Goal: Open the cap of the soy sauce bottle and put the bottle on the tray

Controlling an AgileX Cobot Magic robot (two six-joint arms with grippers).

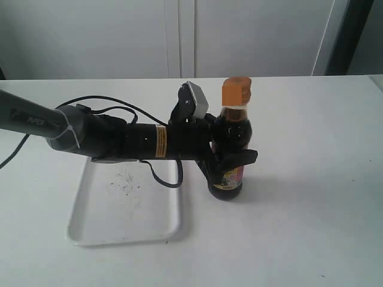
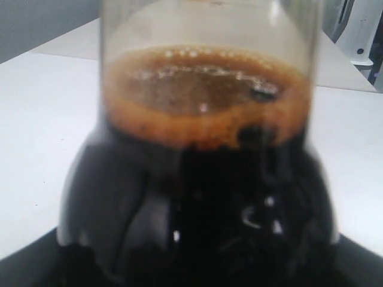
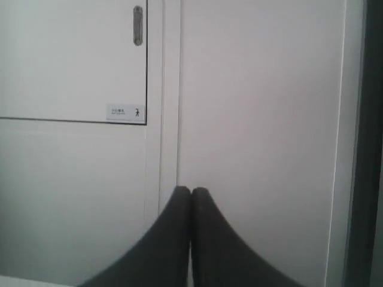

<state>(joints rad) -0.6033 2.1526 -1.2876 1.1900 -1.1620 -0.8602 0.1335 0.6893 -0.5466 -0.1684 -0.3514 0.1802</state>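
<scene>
Clamped around the belly of the small clear glass soy sauce bottle point(image 1: 231, 152), the left gripper point(image 1: 230, 156) reaches in from the left in the exterior view, its black fingers hugging the dark body on both sides just above the yellow-and-pink label. That bottle stands upright on the white table point(image 1: 311, 203), just beside the right edge of the flat white rectangular plastic tray point(image 1: 128, 230) but not on it, and its long axis runs vertically. Its round orange-brown plastic cap point(image 1: 236, 91) looks seated and shut, free above the fingers.

From the left wrist, the soy sauce bottle point(image 2: 206, 179) fills the view, foamy brown liquid over a black mass, so close that the fingertips are hidden.

From the right wrist, the right gripper point(image 3: 191, 239) has its two dark fingers pressed together on nothing, facing a pale cabinet door point(image 3: 72, 60); it does not show in the exterior view. Judging by this, the cap awaits that idle arm, coming from above on the right.
</scene>
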